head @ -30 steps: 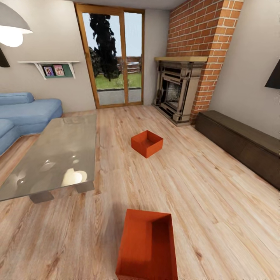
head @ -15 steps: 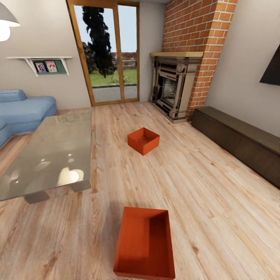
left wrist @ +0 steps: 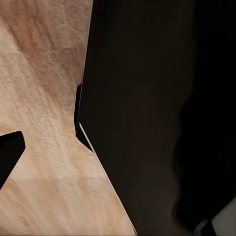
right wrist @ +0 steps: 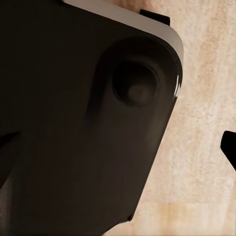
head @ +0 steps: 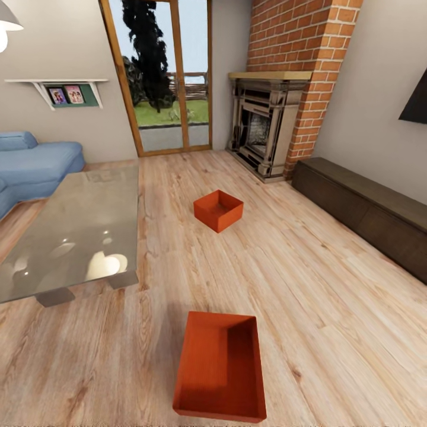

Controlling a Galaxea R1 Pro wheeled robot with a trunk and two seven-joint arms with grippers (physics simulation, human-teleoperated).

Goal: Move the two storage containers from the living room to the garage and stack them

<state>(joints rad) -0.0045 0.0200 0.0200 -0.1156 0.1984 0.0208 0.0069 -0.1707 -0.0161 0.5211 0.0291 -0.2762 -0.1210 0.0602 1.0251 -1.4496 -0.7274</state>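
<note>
I am in the living room, where the two storage containers stand on the light wood plank floor (head: pixel 320 284). The nearer orange-red container (head: pixel 220 365) is open-topped and empty, close in front of me at the bottom middle of the head view. The other container (head: pixel 218 210) sits further off, mid-room, turned at an angle. In the left wrist view my left gripper (left wrist: pixel 118 157) shows one dark fingertip (left wrist: pixel 9 152) at the picture's edge, against my dark body and the floor. My right gripper (right wrist: pixel 118 147) likewise shows one fingertip (right wrist: pixel 231 147). Both hold nothing.
A glass coffee table (head: pixel 77 231) stands left of the containers, with a blue sofa (head: pixel 35 166) behind it. A brick fireplace (head: pixel 261 127) and a long dark low cabinet (head: pixel 362 207) line the right wall. Wood-framed glass doors (head: pixel 166 77) are at the back.
The whole head view has shifted, so the camera has moved; the nearer container now shows in full. Neither container has moved on the floor.
</note>
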